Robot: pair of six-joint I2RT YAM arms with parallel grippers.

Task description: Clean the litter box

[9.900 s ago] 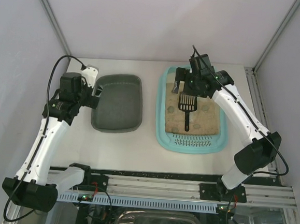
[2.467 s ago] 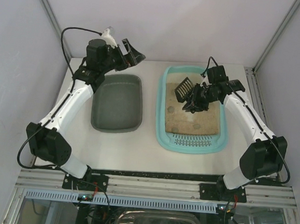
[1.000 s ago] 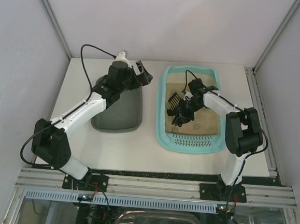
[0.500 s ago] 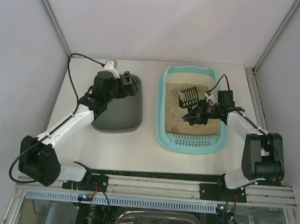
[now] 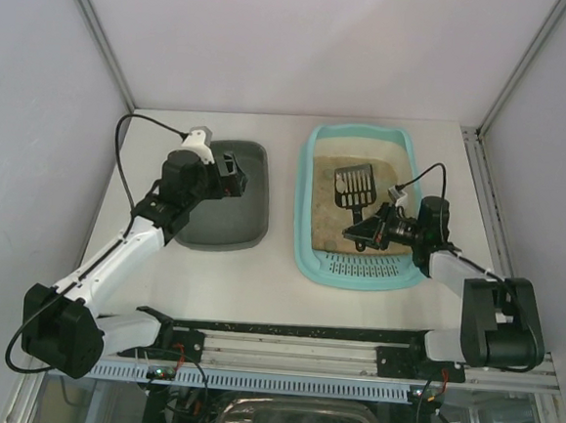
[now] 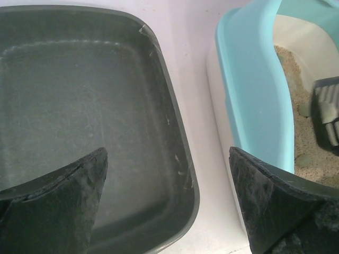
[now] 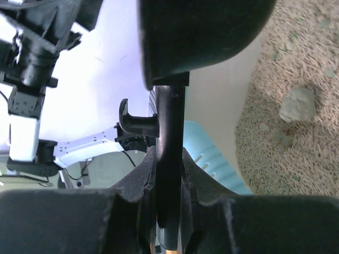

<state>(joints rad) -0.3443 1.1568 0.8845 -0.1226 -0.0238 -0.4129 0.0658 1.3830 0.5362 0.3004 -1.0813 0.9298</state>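
**Right arm lower, scoop turned**

Since a moment ago the right arm sits lower and nearer. The black slotted plastic scoop (image 5: 356,185) now points up the large turquoise plastic litter box (image 5: 367,270), right of centre on the white worktop (image 5: 268,274). The right end effector (image 5: 365,232) is clamped on the scoop's handle. The left end effector (image 5: 229,174), fingers spread wide, hovers over the dark grey-green plastic tray (image 5: 213,228).

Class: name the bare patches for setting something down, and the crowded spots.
Bare table runs between the trays and the near rail. The gap between grey tray and litter box is narrow. Crowded: the litter, under scoop and right gripper.
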